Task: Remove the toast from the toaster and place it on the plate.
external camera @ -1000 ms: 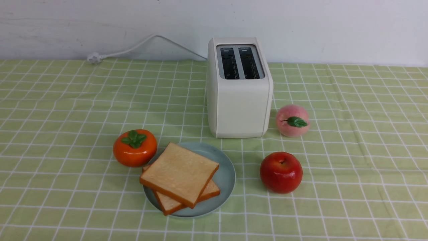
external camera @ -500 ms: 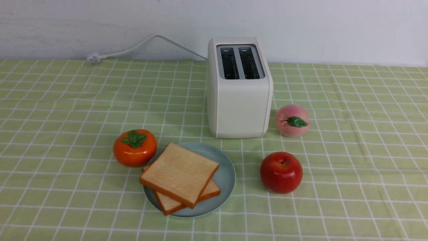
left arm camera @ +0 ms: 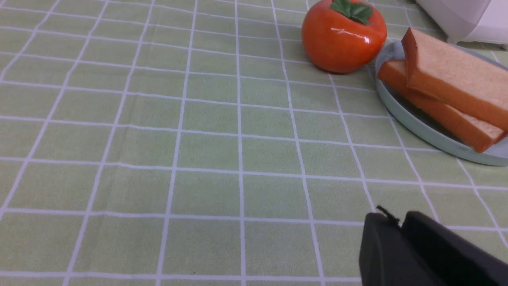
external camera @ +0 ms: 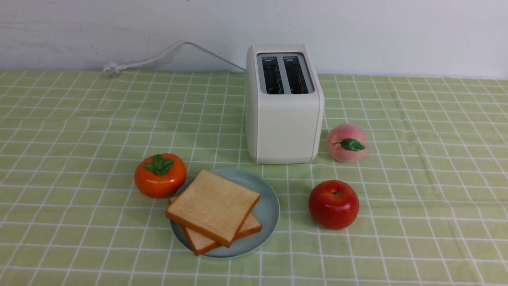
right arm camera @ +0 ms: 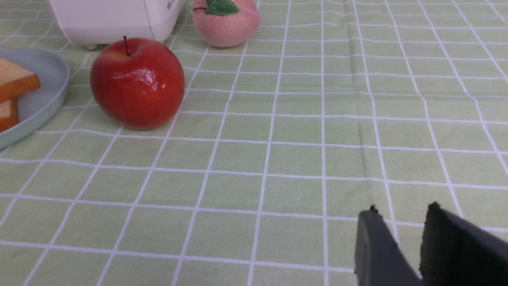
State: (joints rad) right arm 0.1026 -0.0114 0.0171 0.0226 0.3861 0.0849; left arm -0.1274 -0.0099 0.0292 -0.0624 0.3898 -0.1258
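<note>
Front: toaster point(external camera: 283, 104) at rear, slots look empty; two toast slices point(external camera: 213, 205) stacked on plate point(external camera: 268, 210) in front.
L wrist: left gripper point(left arm camera: 401, 226) fingers together, over cloth.
R wrist: right gripper point(right arm camera: 401, 222) fingers slightly apart, nothing between; apple point(right arm camera: 137, 82) nr plate.

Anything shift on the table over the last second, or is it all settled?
Nothing visibly changed. Both toast slices lie stacked on the plate as before, the toaster slots show no bread, and the persimmon, apple and peach sit where they were. Neither arm shows in the front view.
</note>
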